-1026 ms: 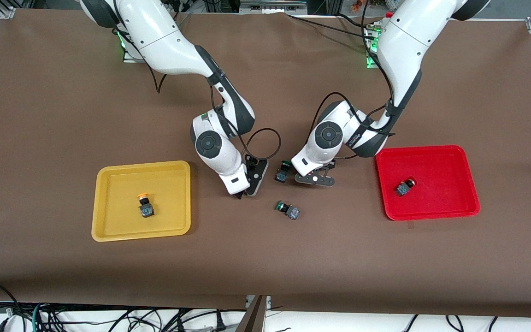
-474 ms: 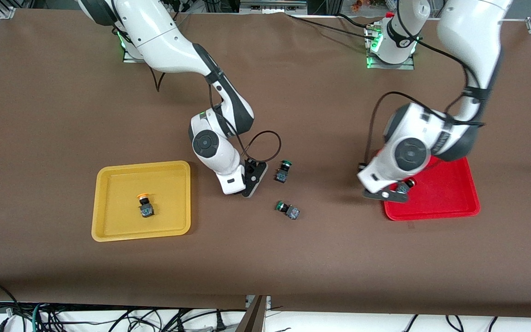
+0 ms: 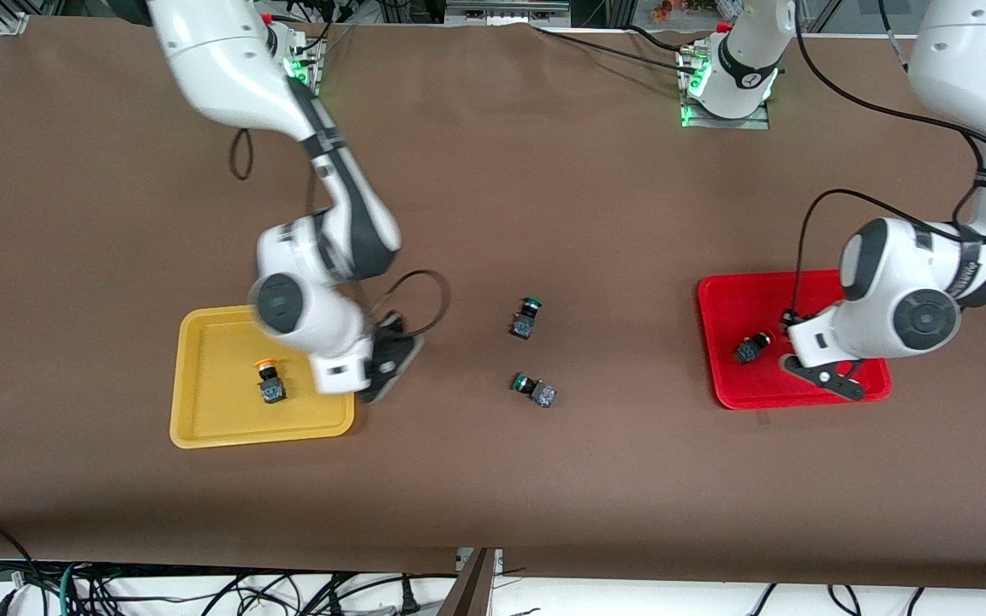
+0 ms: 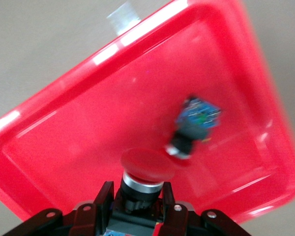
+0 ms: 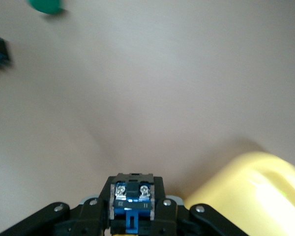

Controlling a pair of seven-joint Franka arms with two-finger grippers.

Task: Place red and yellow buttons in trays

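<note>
The left gripper [image 4: 136, 206] pinches a red button [image 4: 143, 169] cap-forward over the red tray [image 3: 801, 295]; another red button [image 3: 751, 347] lies there, cap toward 1 o'clock. The right gripper [image 5: 132, 216] pinches a button body [image 5: 132, 196] above the yellow tray's [image 3: 202, 402] 3 o'clock rim, and a yellow button [image 3: 270, 380] lies near that tray's middle.

Both arms wear glossy white shells with dark grey joint bands and round grey end caps. Loose black cables loop beside each wrist. The left hand [image 3: 825, 375] and right hand [image 3: 380, 382] are black, with silver screws showing.
</note>
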